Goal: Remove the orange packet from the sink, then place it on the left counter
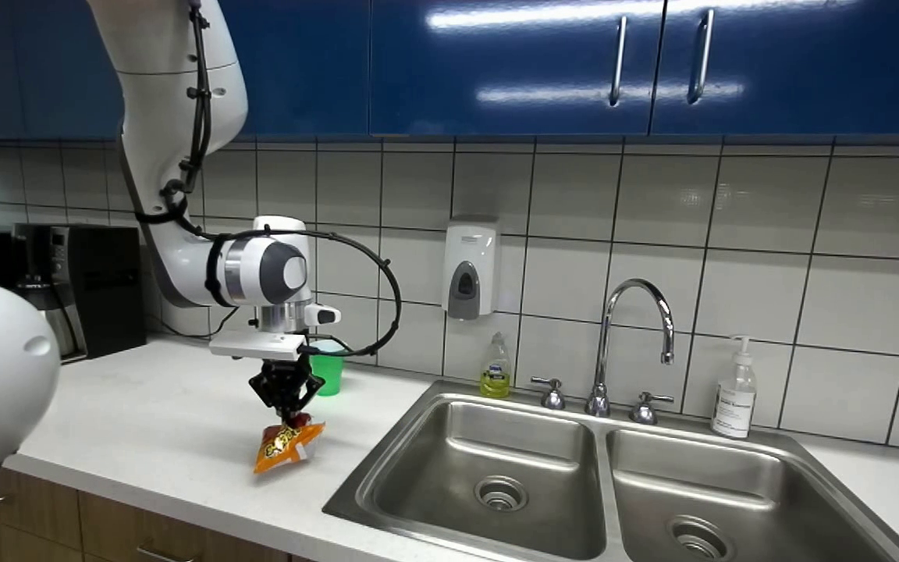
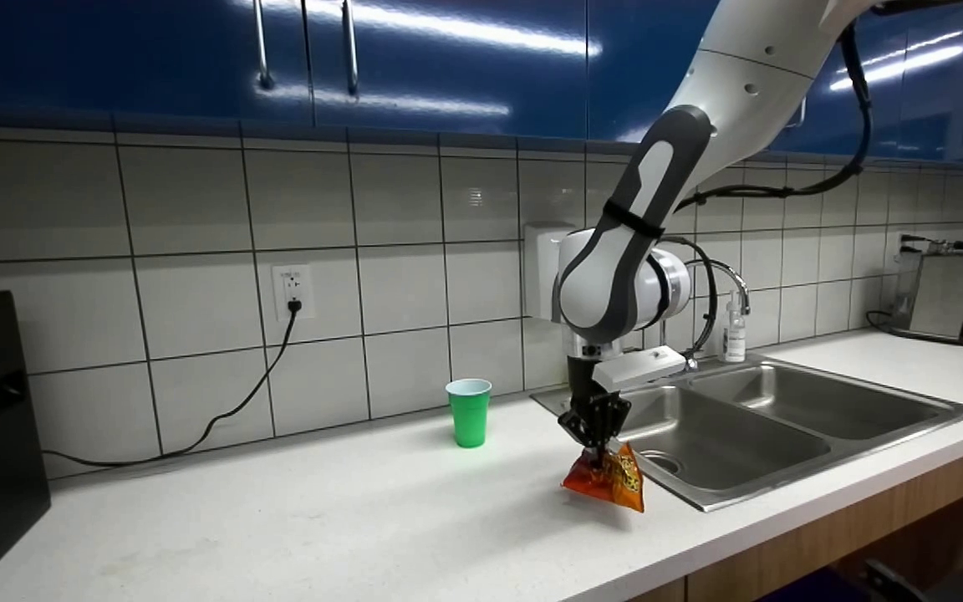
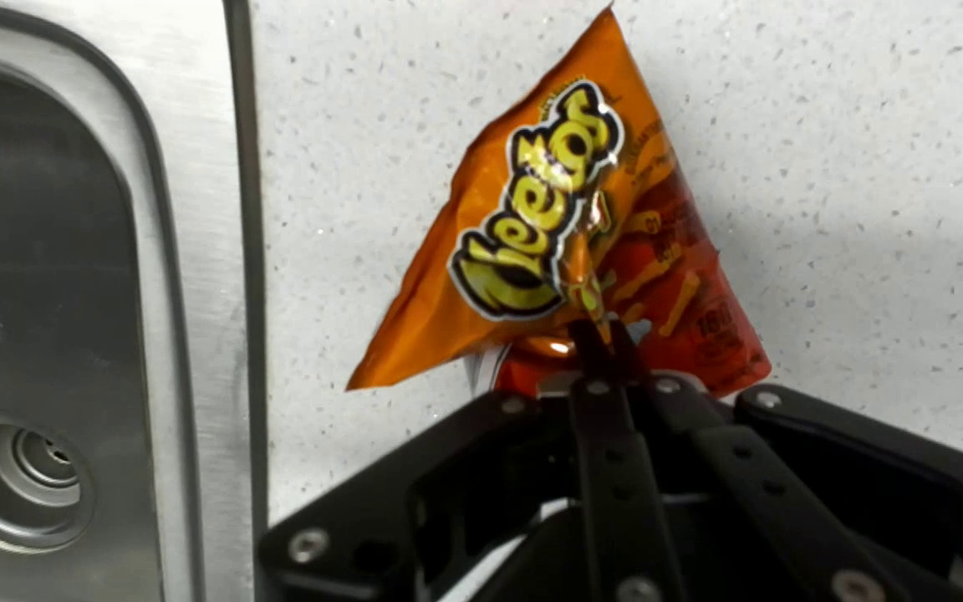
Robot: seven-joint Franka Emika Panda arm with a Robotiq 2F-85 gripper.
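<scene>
Crinkly orange snack packet (image 3: 544, 213) pinched by the end effector (image 3: 605, 337) over the light grey-white counter (image 2: 281, 518), left of the double-basin stainless steel sink (image 3: 210, 351).
Likely light, soft and slick with crushable contents, it suits this hold on a gathered fold; whether a corner touches down is unclear. Open room runs left, between the counter's near edge and the far green tapered cup (image 2: 470, 418).
</scene>
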